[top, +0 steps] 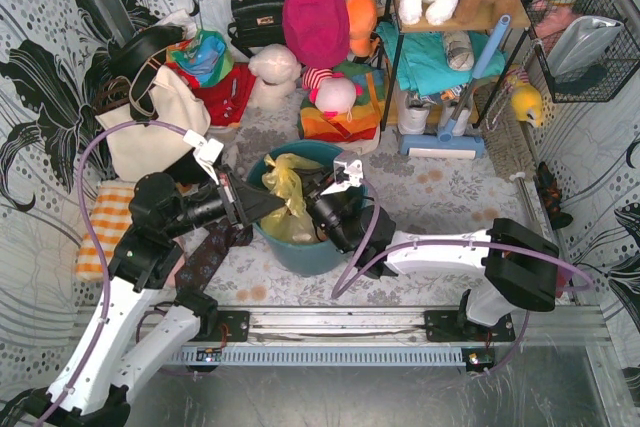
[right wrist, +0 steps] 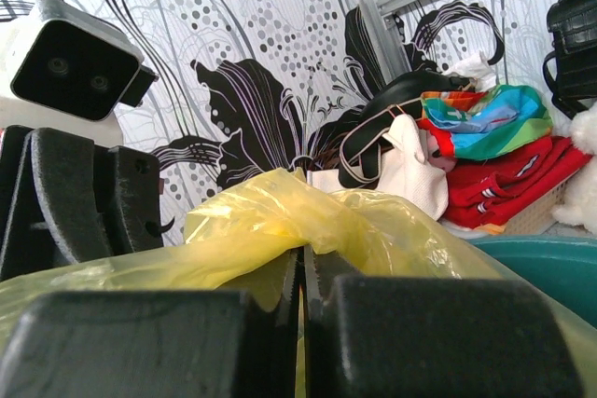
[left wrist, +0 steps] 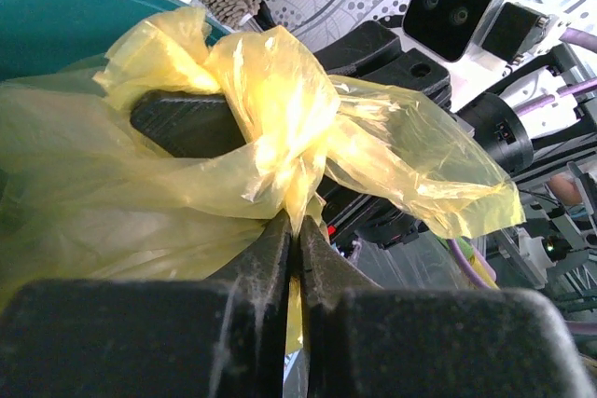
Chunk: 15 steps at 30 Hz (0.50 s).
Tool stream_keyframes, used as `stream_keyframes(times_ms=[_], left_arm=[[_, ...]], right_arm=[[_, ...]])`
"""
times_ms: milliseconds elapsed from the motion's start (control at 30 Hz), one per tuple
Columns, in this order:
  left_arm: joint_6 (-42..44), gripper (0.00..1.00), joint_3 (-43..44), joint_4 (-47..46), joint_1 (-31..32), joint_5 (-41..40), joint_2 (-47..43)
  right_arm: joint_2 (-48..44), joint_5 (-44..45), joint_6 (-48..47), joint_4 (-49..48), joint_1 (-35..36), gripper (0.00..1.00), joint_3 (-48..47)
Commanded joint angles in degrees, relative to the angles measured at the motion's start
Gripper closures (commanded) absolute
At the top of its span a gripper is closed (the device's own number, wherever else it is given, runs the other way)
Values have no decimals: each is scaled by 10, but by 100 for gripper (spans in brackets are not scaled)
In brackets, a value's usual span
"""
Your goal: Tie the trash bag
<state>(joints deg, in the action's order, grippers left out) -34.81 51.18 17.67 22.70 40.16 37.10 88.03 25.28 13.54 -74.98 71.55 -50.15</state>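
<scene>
the trash bag sits in the teal bin near the middle of the table. its gathered top stands above the rim in a crinkled yellow-green bunch.

the left gripper is at the left side of the bin's mouth. its jaws are pressed almost together, with a thin fold of the bag's film pinched between them just below a twisted, knot-like bunch.

the right gripper is at the opposite side with its jaws fully together. a sliver of yellow film shows in the seam and more film drapes over the fingertips. the two grippers face each other closely across the bunch.

a white tote bag stands behind the left arm, well apart from the bin. any brand marks on the goods at the back are too small to read.
</scene>
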Motion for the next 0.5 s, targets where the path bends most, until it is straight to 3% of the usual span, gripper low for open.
stream_keyframes(times_ms=[0,133,267,467], left_arm=[[0,82,-6,-11,-2,22,3],[24,59,24,26,-2,-2,9],[61,44,78,72,-3,-20,22],[80,41,140,102,-3,-66,32]], right_arm=[[11,-17,-2,-55,2,100,-11],[10,-15,0,-53,2,100,-9],[11,-14,2,-50,2,100,-11],[12,-13,3,-46,2,100,-13]])
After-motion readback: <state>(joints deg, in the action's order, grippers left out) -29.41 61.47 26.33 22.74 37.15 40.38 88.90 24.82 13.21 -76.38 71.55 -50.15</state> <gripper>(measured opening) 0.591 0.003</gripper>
